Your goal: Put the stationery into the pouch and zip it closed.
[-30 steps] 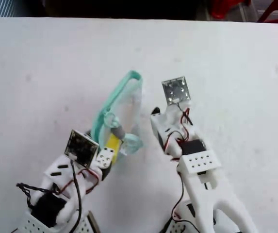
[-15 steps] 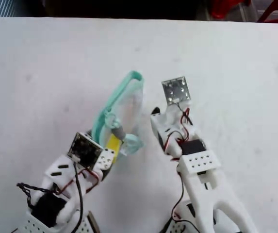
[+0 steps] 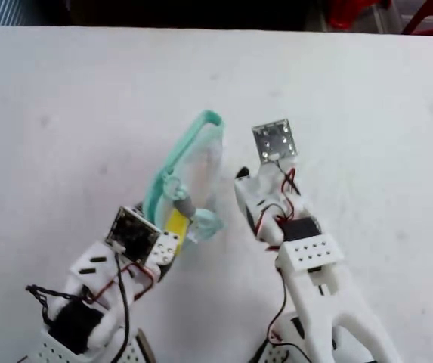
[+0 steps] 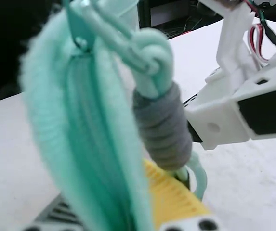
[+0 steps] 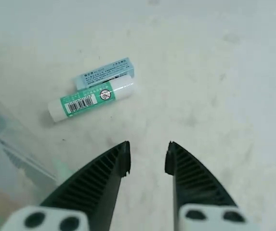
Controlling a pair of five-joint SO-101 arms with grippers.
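At table centre, L gripper [image 3: 175, 221] clenches pouch [image 3: 193, 155] while R gripper [image 5: 147, 159], jaws parted, hangs near glue stick [image 5: 92, 101] & eraser [image 5: 104, 74]: loading step; next: descend, close on one.

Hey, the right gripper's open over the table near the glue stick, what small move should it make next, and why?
Probably ease the right gripper forward and down onto the glue stick. Its jaws are open and empty, the stick and the eraser lie on the table outside the pouch, which the left gripper holds up.
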